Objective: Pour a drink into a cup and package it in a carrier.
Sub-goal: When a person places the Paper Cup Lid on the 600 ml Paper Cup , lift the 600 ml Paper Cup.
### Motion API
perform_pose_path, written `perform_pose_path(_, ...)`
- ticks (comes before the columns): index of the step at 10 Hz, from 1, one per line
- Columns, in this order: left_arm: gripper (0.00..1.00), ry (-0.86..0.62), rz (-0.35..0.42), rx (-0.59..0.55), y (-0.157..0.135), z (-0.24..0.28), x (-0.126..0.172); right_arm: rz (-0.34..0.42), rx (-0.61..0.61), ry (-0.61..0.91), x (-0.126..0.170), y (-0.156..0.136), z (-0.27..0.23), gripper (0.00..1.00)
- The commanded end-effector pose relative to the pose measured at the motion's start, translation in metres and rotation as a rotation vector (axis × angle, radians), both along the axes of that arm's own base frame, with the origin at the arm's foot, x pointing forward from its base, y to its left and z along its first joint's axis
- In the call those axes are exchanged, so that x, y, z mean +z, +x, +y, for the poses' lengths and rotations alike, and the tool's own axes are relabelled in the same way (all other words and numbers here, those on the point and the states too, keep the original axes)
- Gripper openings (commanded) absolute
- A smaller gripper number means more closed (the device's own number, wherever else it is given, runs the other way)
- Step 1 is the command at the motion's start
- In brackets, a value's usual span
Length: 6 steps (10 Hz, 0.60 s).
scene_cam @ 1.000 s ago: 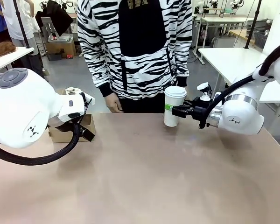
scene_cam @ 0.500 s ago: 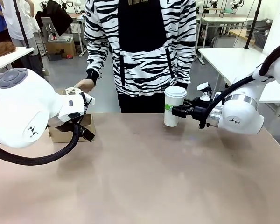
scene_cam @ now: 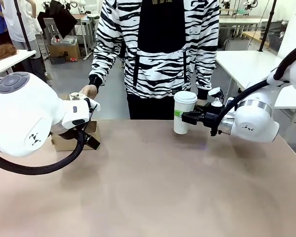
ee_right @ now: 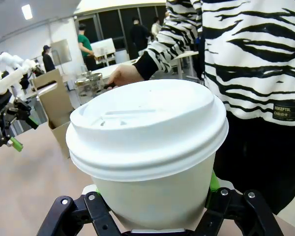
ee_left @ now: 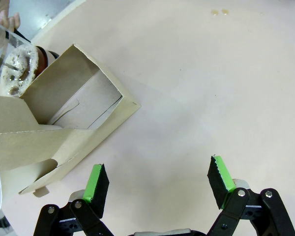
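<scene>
pale brown tabletop (scene_cam: 153, 187) runs out to the person at the far edge, and the carrier (scene_cam: 64, 142) sits on it near that edge, so i place everything off the carrier. the cup (scene_cam: 184, 112), lidded and upright, appears to be held a little above the table well apart from the carrier, over on my right arm's side. my right gripper (scene_cam: 188, 117) is clamped on the cup at about mid-height, coming in level from the side away from the carrier. the cup's long axis is vertical and the carrier's slot opens upward, so i judge the coming move is a lift, a sideways carry to the carrier, then a straight drop. my left gripper (ee_left: 160, 179) hangs just beside the carrier, jaws spread wide with nothing between them, far nearer to it than the right. the person's hand (scene_cam: 89, 91) is on a glass jar (ee_left: 12, 73) just behind the carrier, which could crowd that approach.
</scene>
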<state>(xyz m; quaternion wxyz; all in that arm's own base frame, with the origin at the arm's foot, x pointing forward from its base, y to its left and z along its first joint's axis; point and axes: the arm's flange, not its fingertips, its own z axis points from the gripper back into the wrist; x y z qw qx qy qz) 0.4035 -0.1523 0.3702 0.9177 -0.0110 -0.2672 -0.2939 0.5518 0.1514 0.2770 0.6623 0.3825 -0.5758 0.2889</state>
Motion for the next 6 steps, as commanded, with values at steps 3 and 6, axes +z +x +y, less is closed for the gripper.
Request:
perform_pose_path(3,1.00,-0.003,0.000,0.000,-0.0001,0.0004,0.0004,-0.005,-0.005,0.002,0.0048,0.0005,0.0020,0.80)
perform_pose_path(6,1.00,-0.003,0.000,0.000,-0.0001,0.0004,0.0004,-0.005,-0.005,0.002,0.0048,0.0005,0.0020,0.80)
